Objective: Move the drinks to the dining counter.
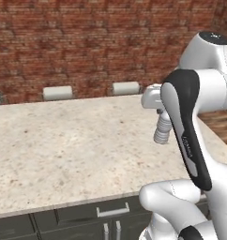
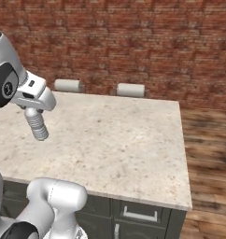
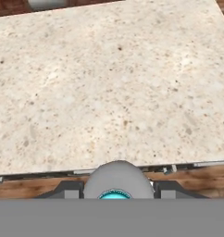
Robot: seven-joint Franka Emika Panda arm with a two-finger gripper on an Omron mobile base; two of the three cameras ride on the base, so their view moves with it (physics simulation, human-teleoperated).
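Observation:
My gripper [image 1: 161, 111] is shut on the neck of the small clear water bottle [image 1: 162, 130], a ribbed grey-clear bottle that hangs slightly tilted below the hand. It hovers above the beige speckled top of the dining counter [image 1: 64, 140], not touching it. From the right base the bottle [image 2: 38, 125] is over the counter's [image 2: 119, 140] near left part, under the gripper [image 2: 31, 110]. In the hand view the bottle [image 3: 117, 178] bulges grey between the fingertips, its blue cap just showing, with the counter top [image 3: 109, 83] beyond. The other two bottles are out of view.
White rounded stool backs [image 1: 57, 93] [image 1: 126, 87] [image 2: 130, 89] stand along the counter's far edge before a brick wall [image 1: 87, 42]. Wood floor [image 2: 208, 154] lies off the counter's right end. Dark drawers with a metal handle [image 1: 113, 211] face the robot.

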